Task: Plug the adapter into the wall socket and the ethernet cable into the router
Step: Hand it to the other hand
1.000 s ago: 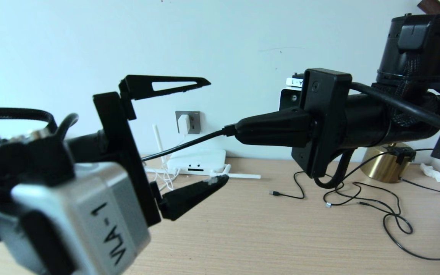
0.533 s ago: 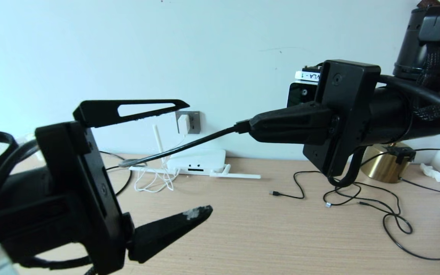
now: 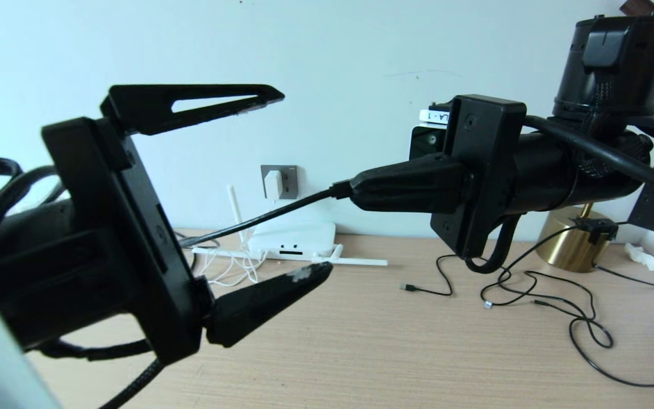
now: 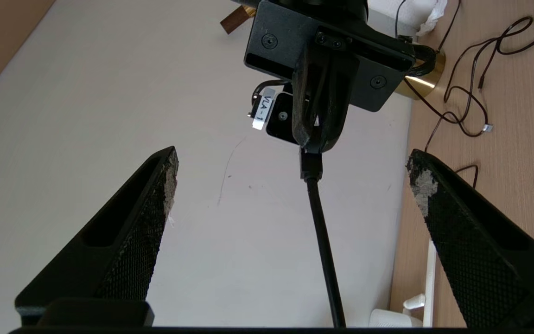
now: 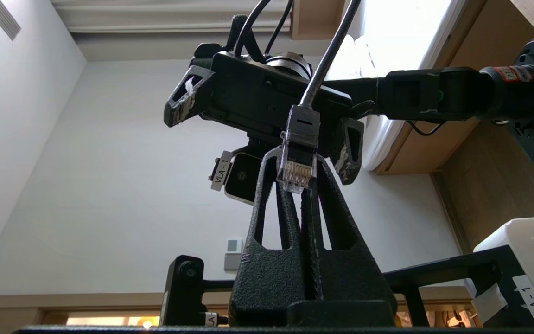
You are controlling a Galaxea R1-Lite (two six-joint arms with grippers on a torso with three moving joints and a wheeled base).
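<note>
fingers of the right gripper [image 3: 355,190] are clamped on the plug end of the ethernet cable [image 3: 270,215], whose length is seen running toward the left gripper [image 3: 293,187], spread wide with nothing held. the router [image 3: 293,241] is seen below at the wall, so the right arm is judged nearer.
</note>
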